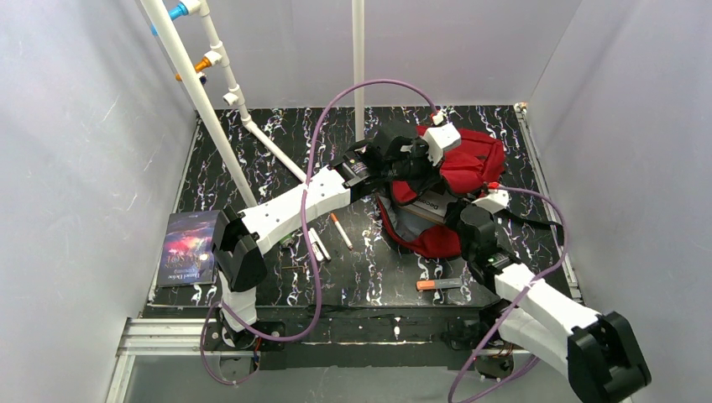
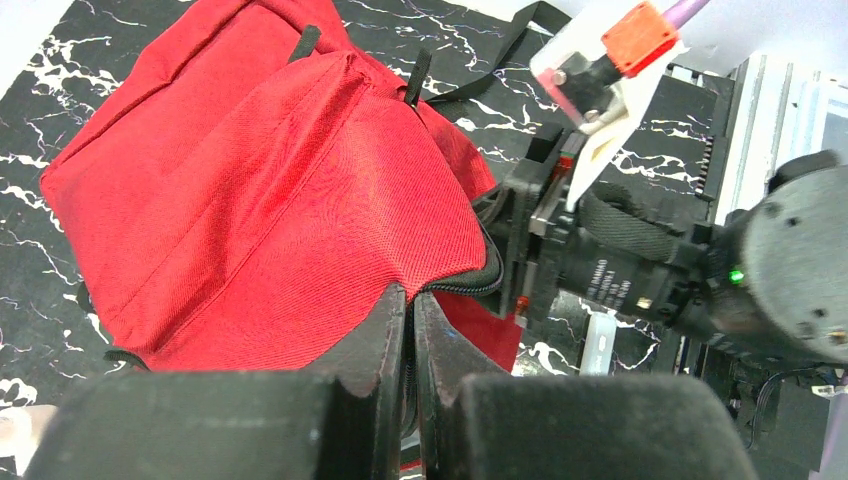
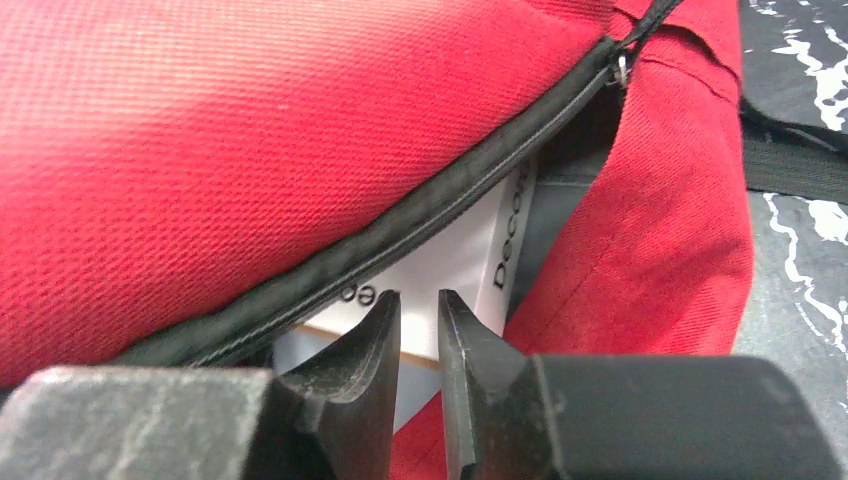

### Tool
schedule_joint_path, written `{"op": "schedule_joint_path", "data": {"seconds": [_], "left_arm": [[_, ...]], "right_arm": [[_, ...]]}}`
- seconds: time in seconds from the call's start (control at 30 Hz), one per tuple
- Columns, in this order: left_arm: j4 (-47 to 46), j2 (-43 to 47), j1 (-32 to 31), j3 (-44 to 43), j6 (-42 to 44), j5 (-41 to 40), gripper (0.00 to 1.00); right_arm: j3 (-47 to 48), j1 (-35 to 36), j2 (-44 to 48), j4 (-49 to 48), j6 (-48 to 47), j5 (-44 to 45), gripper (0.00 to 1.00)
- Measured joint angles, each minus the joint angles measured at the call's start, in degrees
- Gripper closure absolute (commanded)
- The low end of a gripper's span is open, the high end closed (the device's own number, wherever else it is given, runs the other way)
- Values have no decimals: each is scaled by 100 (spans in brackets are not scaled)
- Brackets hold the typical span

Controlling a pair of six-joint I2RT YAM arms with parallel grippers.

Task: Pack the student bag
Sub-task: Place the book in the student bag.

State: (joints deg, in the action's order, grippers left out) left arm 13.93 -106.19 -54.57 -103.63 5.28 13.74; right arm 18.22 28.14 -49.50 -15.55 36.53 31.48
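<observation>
The student bag (image 1: 470, 164) is a dark-red fabric backpack lying at the back right of the table, its main zip open. My left gripper (image 1: 420, 176) is shut on the zip edge of the bag's upper flap (image 2: 280, 180), with the fabric pinched between its fingertips (image 2: 410, 292). A white book (image 1: 420, 210) with black lettering lies inside the mouth. My right gripper (image 3: 418, 298) sits at that opening, under the black zip of the red bag (image 3: 250, 130), its jaws a narrow gap apart in front of the white book (image 3: 460, 260), with nothing seen between them.
An orange-tipped pen (image 1: 341, 231) and white markers (image 1: 317, 245) lie mid-table. An orange-capped marker (image 1: 438, 285) lies near the front edge. A dark-covered book (image 1: 186, 248) rests at front left. A white pipe frame (image 1: 210, 109) slants across the back left. Grey walls enclose the table.
</observation>
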Motion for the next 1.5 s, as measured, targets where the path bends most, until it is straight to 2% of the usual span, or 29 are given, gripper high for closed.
{"op": "schedule_joint_path", "data": {"seconds": [0.1, 0.2, 0.4, 0.5, 0.57, 0.7, 0.87, 1.03, 1.2, 1.3, 1.4, 1.5], "left_arm": [[0, 0, 0, 0, -2, 0, 100], [2, 0, 0, 0, 4, 0, 100], [52, 0, 0, 0, 81, 0, 100], [85, 0, 0, 0, 114, 0, 100], [103, 0, 0, 0, 111, 2, 100], [107, 0, 0, -2, 103, 9, 100], [111, 0, 0, -7, 22, 50, 100], [136, -2, 2, -59, -63, 61, 100], [136, -2, 2, -63, -144, 59, 100], [144, -2, 2, -63, -146, 44, 100], [181, -2, 2, -63, -120, 17, 100], [223, -2, 2, -63, -61, 0, 100]], "right_arm": [[2, -2, -442, -310, -151, 260, 77], [15, -2, -363, -48, -168, 192, 74], [-20, -2, 1248, 1228, 308, -402, 69], [-240, -2, 1816, 1495, 564, -546, 73], [-457, -2, 1832, 1532, 710, -540, 78], [-774, -2, 1207, 1272, 857, -457, 85], [-767, -2, -282, 190, 822, -286, 85], [-535, -20, -1204, -938, 605, 216, 85], [-138, -365, -1993, -2057, 439, 566, 84], [-2, -535, -2144, -2361, 334, 573, 84], [76, -566, -1840, -1932, 326, 321, 79], [74, -566, -1060, -1193, 337, -195, 79]]}}
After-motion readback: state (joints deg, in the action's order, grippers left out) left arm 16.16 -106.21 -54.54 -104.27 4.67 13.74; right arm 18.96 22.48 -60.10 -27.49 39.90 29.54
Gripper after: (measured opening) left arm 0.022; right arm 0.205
